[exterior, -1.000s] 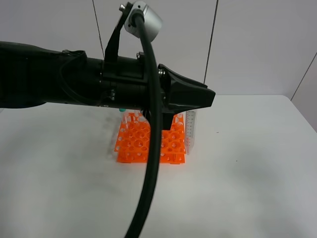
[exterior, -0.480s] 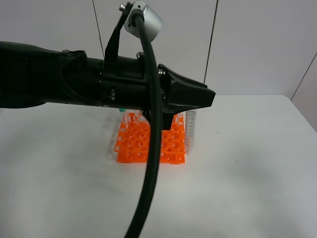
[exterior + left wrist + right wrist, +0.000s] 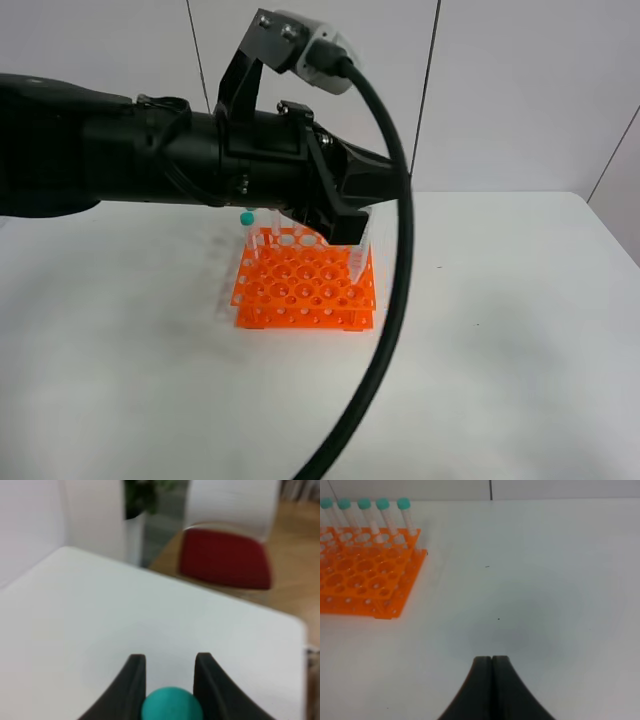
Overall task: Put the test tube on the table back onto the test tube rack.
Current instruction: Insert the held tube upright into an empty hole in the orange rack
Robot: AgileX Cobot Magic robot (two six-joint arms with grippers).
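Surface: one, white (image 3: 520, 330), and it carries the rack. Only the left wrist view shows one blurred red seat (image 3: 225, 557) beyond its far edge.
Arm: one in the exterior view, black (image 3: 120, 165), reaching in from the left. One thick cable (image 3: 385, 330) loops down from its wrist camera.
Rack: one, orange (image 3: 300, 290), with a grid of round holes, standing mid-surface. The right wrist view cuts it off at the picture's edge.
Rack contents: the right wrist view shows five racked tubes (image 3: 385, 520), upright with teal caps. All stand in the far row, the last one at the corner. The nearer rows show bare holes.
Exterior count: only one racked cap shows clear of the arm. The arm hides the rest of that row.
Tube: one, clear (image 3: 361, 255), hanging tilted from the left hand. In the exterior view its lower end lies across the rack's right rear corner. Whether it touches the rack cannot be told. The right wrist view does not show it.
Left hand: clamped (image 3: 170, 657) on the tube's cap (image 3: 171, 705), one black finger on each side. Only the left wrist view shows this grip.
Right hand: fingers pressed together (image 3: 491, 658), holding nothing, over bare surface and apart from the rack.
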